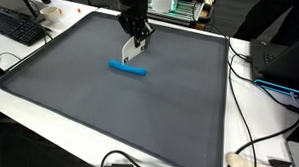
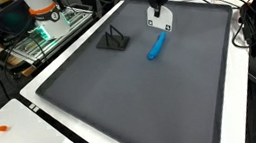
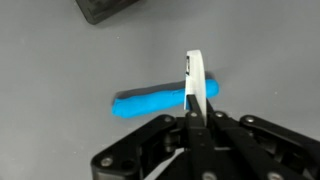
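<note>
Overhead, the gripper hung over the grey mat, its jaws pressed together on a thin white card, with only a white tip showing in the wrist view. On the mat, right under that tip, the blue stick lay flat; whether they touched I couldn't tell. A small black stand sat on the mat nearby.
</note>
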You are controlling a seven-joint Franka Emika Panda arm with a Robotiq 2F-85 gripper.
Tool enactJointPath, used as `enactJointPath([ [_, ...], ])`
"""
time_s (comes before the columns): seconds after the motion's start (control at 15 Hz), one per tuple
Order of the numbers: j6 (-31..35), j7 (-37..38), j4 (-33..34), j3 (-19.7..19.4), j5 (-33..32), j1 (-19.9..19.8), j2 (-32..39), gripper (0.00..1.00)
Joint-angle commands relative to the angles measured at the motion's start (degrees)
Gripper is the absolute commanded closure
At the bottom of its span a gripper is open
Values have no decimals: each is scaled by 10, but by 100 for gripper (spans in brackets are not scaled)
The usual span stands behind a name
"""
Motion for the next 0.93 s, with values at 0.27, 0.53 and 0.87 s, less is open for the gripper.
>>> enactJointPath([
  [0.27,-59,-105,99,-19,-18,27,88,99],
  [0.53,-74,-130,125,-23,-18,33,111,99],
  [0.87,-76,-150,135,-22,-8,31,125,99],
])
